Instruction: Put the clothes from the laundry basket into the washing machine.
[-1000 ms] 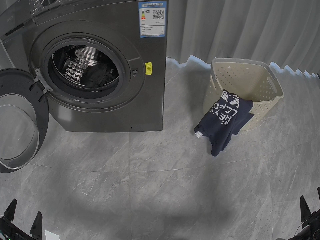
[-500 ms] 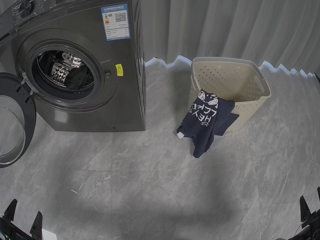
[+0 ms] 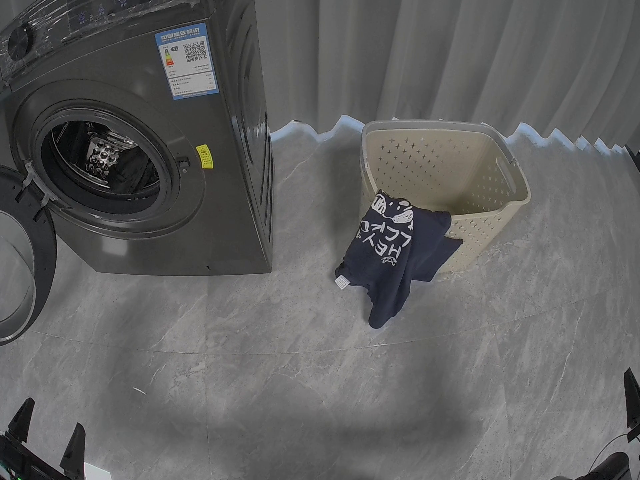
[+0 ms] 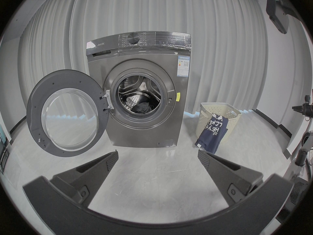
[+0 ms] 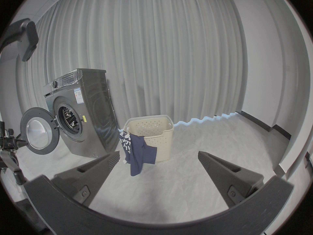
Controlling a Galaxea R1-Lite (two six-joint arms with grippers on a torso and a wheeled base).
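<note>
curtain [image 3: 433,41]: grey, pleated | floor [image 3: 300,381]: grey marbled tiles | wall [image 5: 260,66]: plain white

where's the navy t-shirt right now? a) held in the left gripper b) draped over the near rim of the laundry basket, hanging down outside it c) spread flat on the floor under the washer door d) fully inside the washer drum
B: the navy t-shirt hangs over the near rim of the laundry basket, its lower end down at the floor outside the basket.
</note>
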